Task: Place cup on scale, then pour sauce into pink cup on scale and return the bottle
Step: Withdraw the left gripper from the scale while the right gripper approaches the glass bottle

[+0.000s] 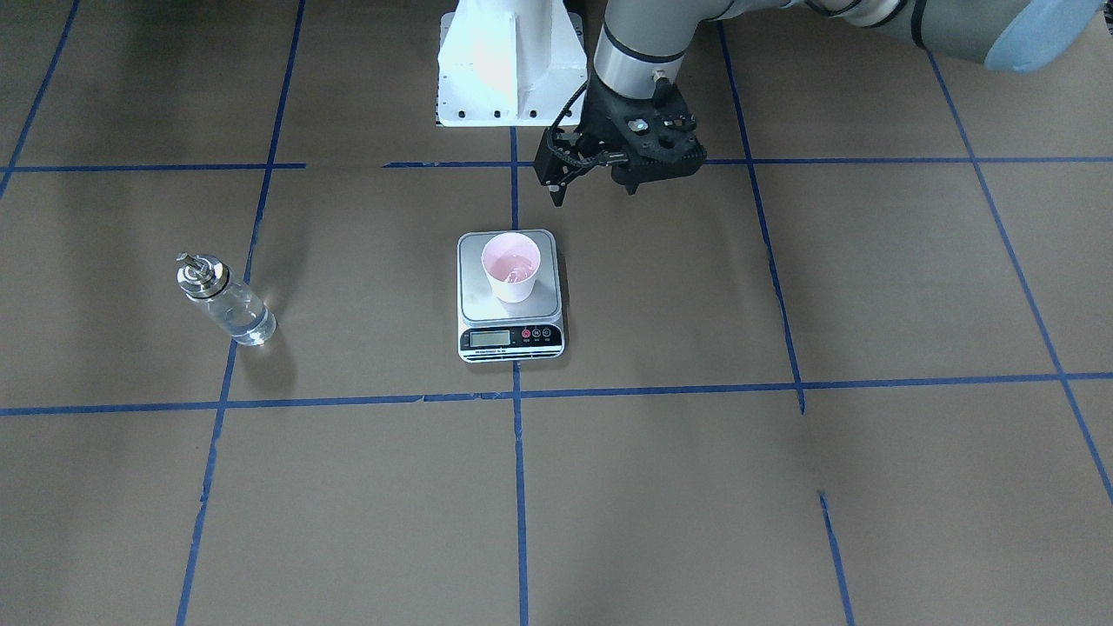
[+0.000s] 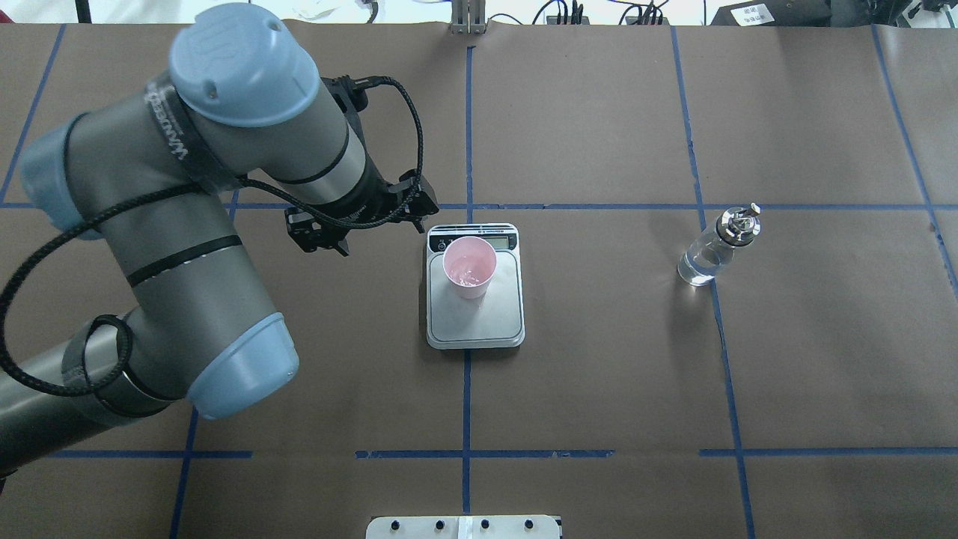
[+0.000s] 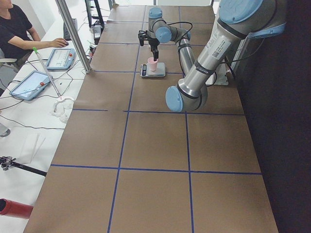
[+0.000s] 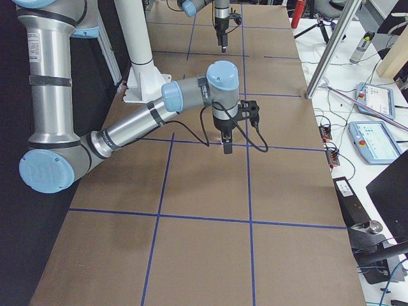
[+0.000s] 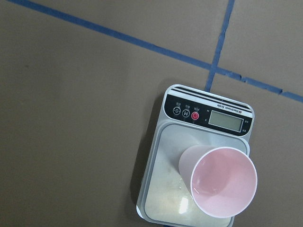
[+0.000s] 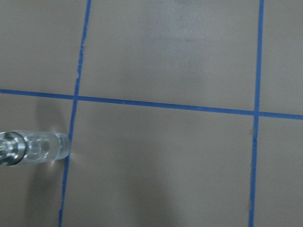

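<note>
Left pincer (image 2: 322, 245) pointing down beside scale (image 2: 479, 323).

The cup (image 1: 511, 267) stands upright on the scale (image 1: 510, 335) at mid-bench; the bottle (image 1: 224, 298) stands well apart towards the bench's right end; the left gripper (image 1: 639, 178) hangs over mid-bench, clear of the scale

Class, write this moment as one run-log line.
cup: on scale | bottle: upright on table, unheld | left gripper: beside scale, empty | right gripper: open, empty
</note>
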Controlling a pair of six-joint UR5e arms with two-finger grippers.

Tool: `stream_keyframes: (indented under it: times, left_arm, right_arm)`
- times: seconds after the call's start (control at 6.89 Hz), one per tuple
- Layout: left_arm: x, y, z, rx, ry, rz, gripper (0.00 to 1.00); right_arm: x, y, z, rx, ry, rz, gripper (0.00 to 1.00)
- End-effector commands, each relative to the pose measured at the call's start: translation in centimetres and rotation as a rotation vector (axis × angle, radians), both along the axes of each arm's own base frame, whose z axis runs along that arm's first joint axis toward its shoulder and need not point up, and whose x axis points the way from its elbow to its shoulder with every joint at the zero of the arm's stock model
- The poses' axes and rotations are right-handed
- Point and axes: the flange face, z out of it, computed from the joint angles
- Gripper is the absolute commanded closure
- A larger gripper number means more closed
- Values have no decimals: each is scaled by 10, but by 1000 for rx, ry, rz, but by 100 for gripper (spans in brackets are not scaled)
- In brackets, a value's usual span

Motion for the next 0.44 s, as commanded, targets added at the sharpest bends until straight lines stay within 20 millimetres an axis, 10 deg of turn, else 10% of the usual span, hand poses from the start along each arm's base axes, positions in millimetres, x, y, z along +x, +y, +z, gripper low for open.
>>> stream_keyframes:
  times: [0.0,0.29]
  left_arm:
    - [-53,11,26,58,-21,8,0]
    - [-70,16,38,82,-28,16,0]
  right_arm:
    - [-80,44,-78,-7,75,62,0]
    - [-175,85,-127,-103,20,189,0]
